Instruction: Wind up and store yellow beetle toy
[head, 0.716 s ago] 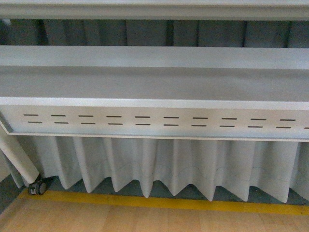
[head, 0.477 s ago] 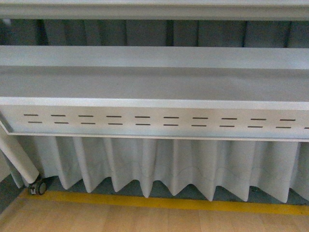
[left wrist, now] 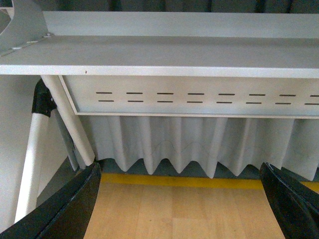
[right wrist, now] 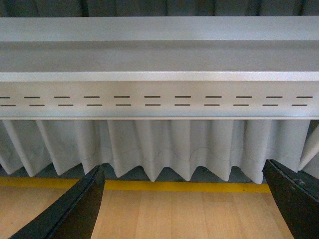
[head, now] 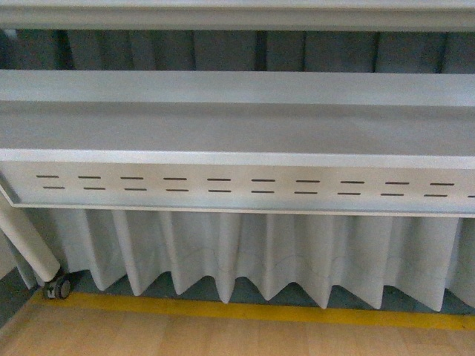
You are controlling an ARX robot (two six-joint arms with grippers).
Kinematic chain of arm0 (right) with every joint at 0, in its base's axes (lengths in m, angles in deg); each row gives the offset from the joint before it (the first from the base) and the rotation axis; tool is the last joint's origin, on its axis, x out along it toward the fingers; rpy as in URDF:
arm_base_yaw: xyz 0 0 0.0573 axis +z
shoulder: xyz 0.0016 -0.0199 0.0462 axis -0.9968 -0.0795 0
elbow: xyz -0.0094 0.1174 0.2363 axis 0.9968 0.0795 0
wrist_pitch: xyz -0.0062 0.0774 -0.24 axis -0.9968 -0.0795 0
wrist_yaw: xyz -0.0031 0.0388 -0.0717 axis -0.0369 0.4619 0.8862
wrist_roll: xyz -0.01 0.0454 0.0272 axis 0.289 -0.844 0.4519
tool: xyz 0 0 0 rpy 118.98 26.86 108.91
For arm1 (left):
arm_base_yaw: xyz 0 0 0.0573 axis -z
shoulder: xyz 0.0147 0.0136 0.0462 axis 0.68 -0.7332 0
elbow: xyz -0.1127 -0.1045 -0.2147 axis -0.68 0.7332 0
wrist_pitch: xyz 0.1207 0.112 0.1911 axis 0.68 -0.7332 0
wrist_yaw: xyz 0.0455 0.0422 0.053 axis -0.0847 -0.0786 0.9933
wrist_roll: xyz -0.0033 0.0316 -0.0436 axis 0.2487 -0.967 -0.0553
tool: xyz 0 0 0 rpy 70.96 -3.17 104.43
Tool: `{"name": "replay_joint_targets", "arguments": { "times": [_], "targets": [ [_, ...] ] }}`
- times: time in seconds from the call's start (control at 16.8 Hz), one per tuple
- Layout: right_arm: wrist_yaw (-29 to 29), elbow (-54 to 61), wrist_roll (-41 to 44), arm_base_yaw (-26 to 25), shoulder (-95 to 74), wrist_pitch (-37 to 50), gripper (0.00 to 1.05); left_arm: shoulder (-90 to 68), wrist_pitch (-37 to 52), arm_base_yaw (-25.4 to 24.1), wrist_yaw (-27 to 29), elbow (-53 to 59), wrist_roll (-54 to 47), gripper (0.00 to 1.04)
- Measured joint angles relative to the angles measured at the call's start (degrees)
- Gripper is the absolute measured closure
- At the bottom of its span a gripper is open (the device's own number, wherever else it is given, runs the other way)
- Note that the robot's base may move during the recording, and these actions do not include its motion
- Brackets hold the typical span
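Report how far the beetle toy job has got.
Done: nothing that shows. The yellow beetle toy appears in no view, and no storage container does either.

In hand: nothing. The left gripper and right gripper are both open and empty, facing a grey slotted panel, a white curtain and a wooden floor.

Left: everything, meaning finding the toy, winding it and storing it.

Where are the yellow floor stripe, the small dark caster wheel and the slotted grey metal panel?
yellow floor stripe [head: 245,309], front view, midway along the stripe.
small dark caster wheel [head: 59,288], front view, the middle of the wheel.
slotted grey metal panel [head: 237,185], front view, bare metal between the two slot rows.
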Motion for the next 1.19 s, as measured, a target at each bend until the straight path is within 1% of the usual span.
{"name": "replay_joint_targets", "arguments": {
  "times": [1.19],
  "targets": [
    [0.0,0.0,0.0,0.0,0.0,-0.07,0.07,0.0,-0.17,0.0,0.02,0.0,0.0,0.07]
  ]
}}
